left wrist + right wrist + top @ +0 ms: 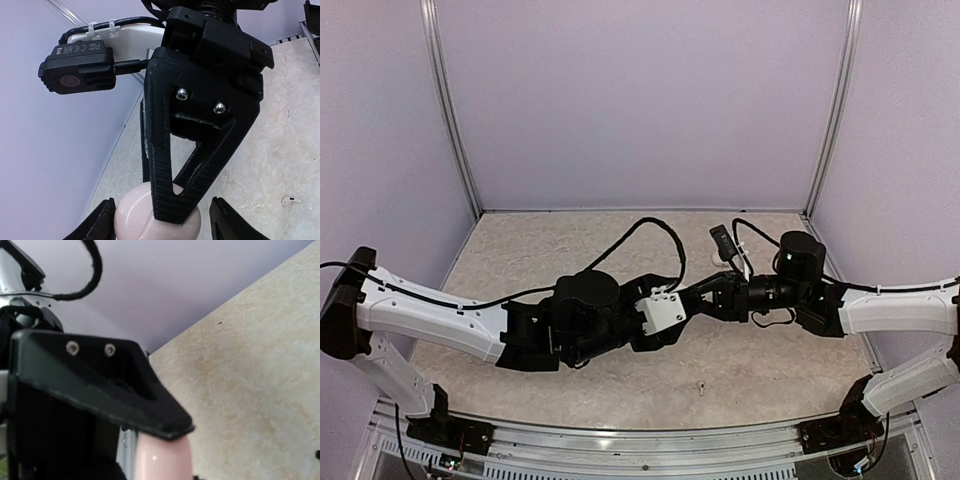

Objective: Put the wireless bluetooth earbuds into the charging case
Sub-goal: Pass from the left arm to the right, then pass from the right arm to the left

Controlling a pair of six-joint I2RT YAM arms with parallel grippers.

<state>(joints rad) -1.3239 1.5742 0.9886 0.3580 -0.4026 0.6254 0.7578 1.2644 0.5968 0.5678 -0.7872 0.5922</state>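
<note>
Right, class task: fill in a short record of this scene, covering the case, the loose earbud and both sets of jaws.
charging case: pink, round, between the jaws of the left gripper
left gripper: jaws apart around the case, grip unclear
right gripper: jaws shut, tip at the case
earbud: one, white, loose on the table

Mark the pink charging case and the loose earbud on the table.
charging case [134, 221]: left wrist view, on the left part of its rounded pink shell.
loose earbud [291, 200]: left wrist view, on its small white body.
</note>
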